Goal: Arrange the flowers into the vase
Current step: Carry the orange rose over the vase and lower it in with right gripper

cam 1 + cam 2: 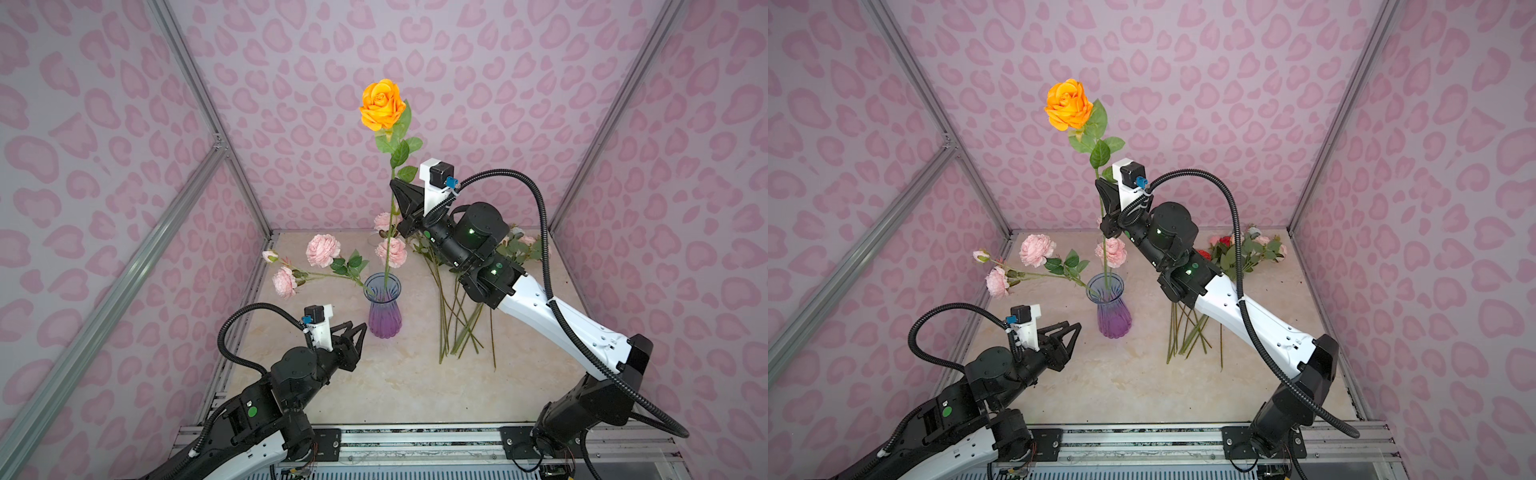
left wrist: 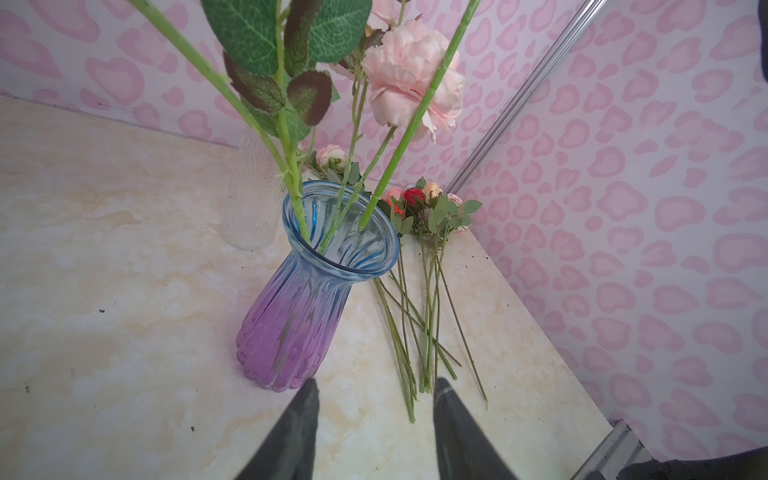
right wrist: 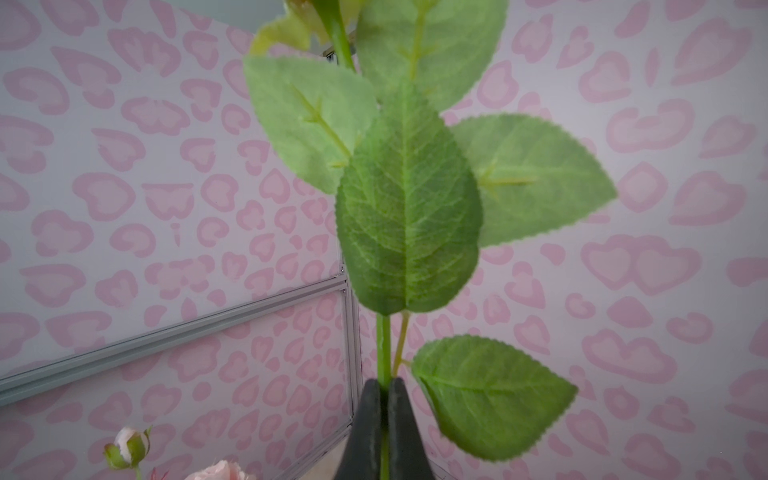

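Right gripper: my right gripper (image 1: 393,182) is clamped on the green stem of the orange rose (image 1: 381,104), just under its lowest leaf. In the right wrist view my two dark fingers (image 3: 368,415) pinch the stem at bottom centre of frame.
Orange rose: I hold it upright, with the bloom high in the upper middle of both top views (image 1: 1068,104) against the pink-patterned wall (image 1: 498,83). Its leaves (image 3: 409,199) fill the middle of the right wrist view.
Stem end: the stem runs straight down into the vase mouth. The left wrist view shows its cut end just inside the rim.
Vase: the ribbed blue-to-purple vase (image 1: 384,309) stands upright at the centre of the table (image 1: 415,386).
Also in the vase: pink blooms (image 1: 323,249) on a branching stem lean out toward the left of frame.
Left gripper: my left gripper (image 1: 358,329) sits at lower left of the vase. Its fingers (image 2: 305,415) are partway apart, with only bare table between them and nothing held. It is well above the table, and no tip touches the vase.
Loose flowers: the loose flowers (image 1: 457,324) lie flat on the table to the right of the vase, partly under my right arm. Their stems fan toward the bottom of frame, and the red and pink heads (image 1: 1246,249) lie toward the back wall.
Clear vase: a clear vase (image 2: 249,199) shows just beside the coloured one in the left wrist view.
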Tool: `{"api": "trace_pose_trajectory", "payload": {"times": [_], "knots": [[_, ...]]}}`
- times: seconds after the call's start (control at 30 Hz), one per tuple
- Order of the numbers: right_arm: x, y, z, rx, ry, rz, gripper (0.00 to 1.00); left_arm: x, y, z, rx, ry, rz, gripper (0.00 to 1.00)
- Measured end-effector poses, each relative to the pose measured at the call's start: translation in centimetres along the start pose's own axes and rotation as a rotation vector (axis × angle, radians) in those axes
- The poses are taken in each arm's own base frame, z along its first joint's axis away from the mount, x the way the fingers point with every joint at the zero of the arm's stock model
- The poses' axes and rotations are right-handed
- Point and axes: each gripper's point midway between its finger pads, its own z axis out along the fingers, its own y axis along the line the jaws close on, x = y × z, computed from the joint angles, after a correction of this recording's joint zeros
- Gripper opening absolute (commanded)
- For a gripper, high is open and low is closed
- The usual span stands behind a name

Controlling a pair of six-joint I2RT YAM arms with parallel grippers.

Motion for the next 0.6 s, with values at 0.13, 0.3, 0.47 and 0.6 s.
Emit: {"api": "trace_pose_trajectory", "payload": {"times": [0.13, 0.3, 0.47, 0.6], "knots": [[2.5, 0.4, 0.1, -0.015, 0.049, -0.013, 0.0, 0.1, 0.2, 0.0, -0.007, 0.0, 0.001, 0.46], [7.0, 0.7, -0.5, -0.025, 0.136, -0.016, 0.0, 0.4, 0.5, 0.2, -0.019, 0.004, 0.004, 0.46], [10.0, 0.9, -1.7, -0.035, 0.183, -0.006, 0.0, 0.6, 0.7, 0.3, -0.031, 0.007, 0.007, 0.46], [12.2, 0.8, -2.2, -0.033, 0.231, 0.013, 0.01, 0.8, 0.7, 0.5, -0.036, 0.014, 0.01, 0.46]]}}
